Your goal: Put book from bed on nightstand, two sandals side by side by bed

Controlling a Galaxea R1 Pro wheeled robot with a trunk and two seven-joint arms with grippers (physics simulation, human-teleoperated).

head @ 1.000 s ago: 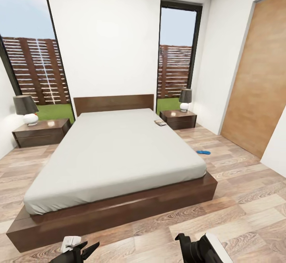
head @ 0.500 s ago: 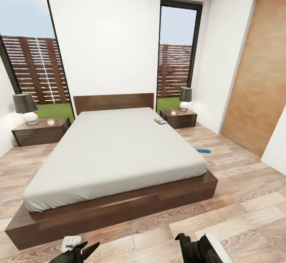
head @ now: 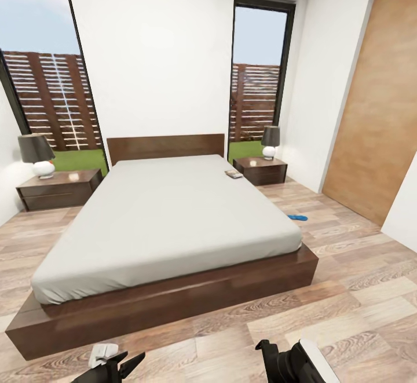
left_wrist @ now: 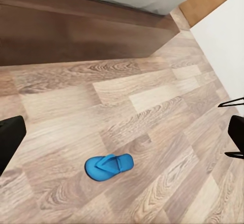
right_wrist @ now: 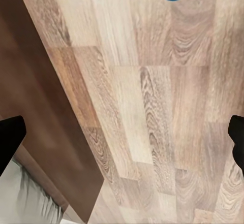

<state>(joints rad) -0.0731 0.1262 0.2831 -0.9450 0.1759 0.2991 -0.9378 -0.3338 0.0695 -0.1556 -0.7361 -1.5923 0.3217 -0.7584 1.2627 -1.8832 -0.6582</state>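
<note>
At the foot of the bed (head: 168,221), both arms hang low with nothing held; the left gripper (left_wrist: 122,137) and right gripper (right_wrist: 122,137) each show fingers spread wide. The book (head: 233,175), a small dark paperback, lies near the mattress's far right corner, just beside the right nightstand (head: 260,170). Best to drive round that side first. One blue sandal (left_wrist: 108,166) lies flat on the floor beneath the arms, another sandal (head: 297,218) by the bed's right side

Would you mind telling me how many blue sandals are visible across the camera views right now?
2. One sandal lies on the wood floor to the right of the bed, toward the far nightstand. Another sandal lies on the floor near the bed's foot, by the robot; the right wrist view catches its edge.
</note>
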